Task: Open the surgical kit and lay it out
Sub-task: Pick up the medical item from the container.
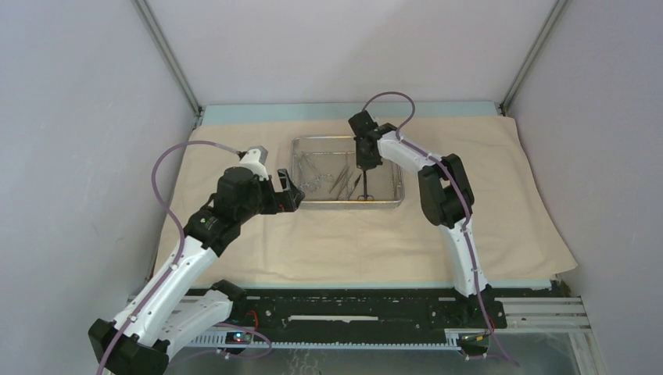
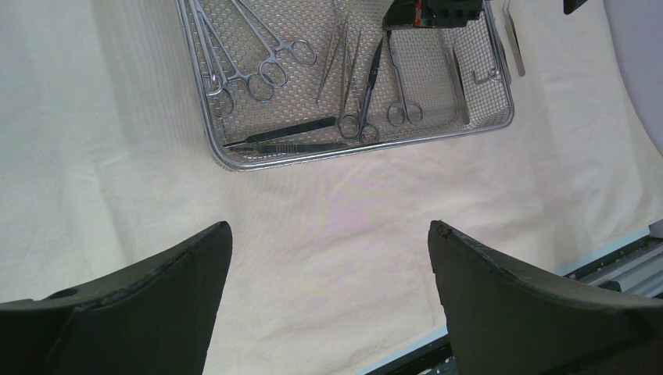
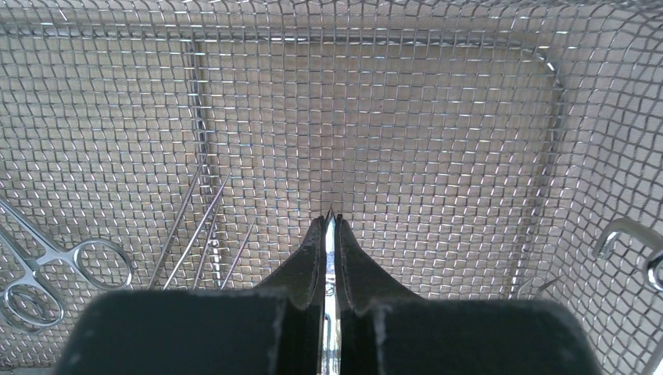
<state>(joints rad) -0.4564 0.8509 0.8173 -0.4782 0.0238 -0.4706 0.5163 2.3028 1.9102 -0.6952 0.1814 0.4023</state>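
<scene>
The surgical kit lies opened out: a beige cloth wrap (image 1: 313, 234) is spread flat, and the steel mesh tray (image 1: 348, 205) stands on it. Ring-handled clamps (image 2: 258, 62), slim tweezers (image 2: 336, 62) and two dark flat tools (image 2: 289, 137) lie in the tray. My right gripper (image 3: 329, 219) reaches down into the tray (image 3: 391, 117). It is shut on the thin blade end of a ring-handled steel instrument (image 3: 331, 258); its rings (image 1: 363, 195) point toward the near wall. My left gripper (image 2: 328, 230) hovers open over bare cloth, left of the tray.
The tray's drop handle (image 2: 489, 76) hangs at its right end. Grey walls enclose the table on three sides. The black rail with the arm bases (image 1: 352, 312) runs along the near edge, just past the cloth's hem.
</scene>
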